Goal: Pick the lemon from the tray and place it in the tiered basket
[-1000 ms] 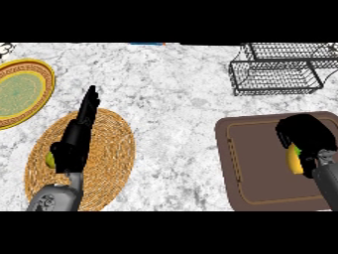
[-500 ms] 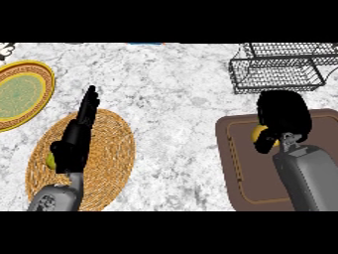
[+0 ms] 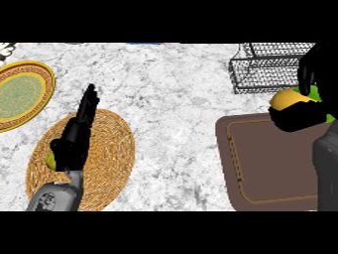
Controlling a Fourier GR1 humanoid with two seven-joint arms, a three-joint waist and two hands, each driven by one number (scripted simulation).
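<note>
Marble counter [image 3: 179, 99], right robot hand [image 3: 310, 106] clamped on lemon [image 3: 287, 98], risen from tray [image 3: 266, 163], nearer basket [image 3: 263, 69]

The marble counter [image 3: 171, 94] carries a woven mat [image 3: 113, 149] beneath the fingers [image 3: 88, 101] of the left hand [image 3: 69, 146] and a patterned plate [image 3: 14, 94] left of them. A brown tray [image 3: 266, 163] and a wire tiered basket [image 3: 263, 69] lie beside the fingers [image 3: 312, 69] of the right hand [image 3: 307, 119].

A kitchen: marble counter [image 3: 171, 84], patterned plate [image 3: 14, 96], woven mat [image 3: 109, 144] and wire tiered basket [image 3: 266, 69].

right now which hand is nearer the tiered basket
Right. The right hand, fingers curled round the lemon, is up against the tiered basket at its right side. The left hand is over the woven mat, far to the basket's left.
</note>
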